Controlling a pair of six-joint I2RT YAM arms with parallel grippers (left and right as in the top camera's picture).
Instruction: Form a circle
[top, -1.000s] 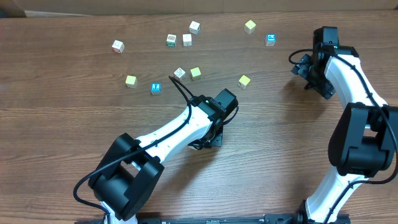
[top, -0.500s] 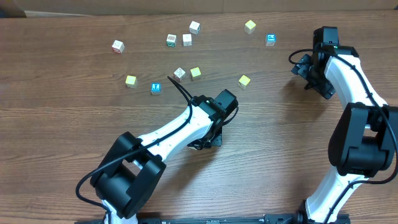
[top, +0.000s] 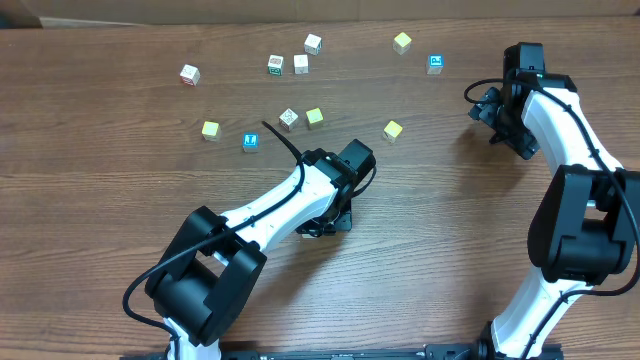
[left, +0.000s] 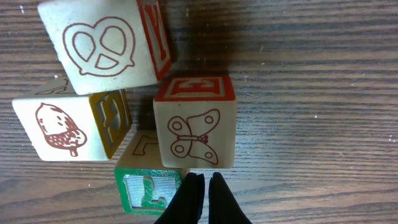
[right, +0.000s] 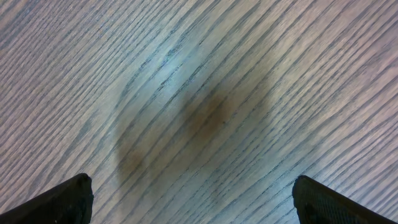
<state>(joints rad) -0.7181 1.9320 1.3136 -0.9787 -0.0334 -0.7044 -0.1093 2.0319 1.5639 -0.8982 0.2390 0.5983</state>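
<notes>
Left-wrist view. The cluster of four small wooden alphabet cubes (left: 134, 118) lay on the brown wood-grain table (left: 311, 93), directly ahead of the left gripper (left: 206, 186). The gripper's black fingers were pressed together and held nothing. Their tips stood just under the near face of the whitish, red-topped butterfly cube (left: 194, 134). The green-faced cube (left: 146, 190) lay just beside them on the picture's left. Beyond these sat the whitish acorn cube (left: 62, 127) and the tilted whitish pretzel cube (left: 102, 46). All four were packed close, some touching. The group had no marked long axis.

In the overhead view the group was hidden beneath the left arm (top: 270, 205), so that arm was clearly the nearer one. The right gripper (right: 193, 186) was spread wide and empty over bare wood, well apart at the table's far right. Judged from this layout, any nudge to round out the ring would fall to the closed left fingertips. The push would run forward into the butterfly cube or sideways against the green-faced one.
</notes>
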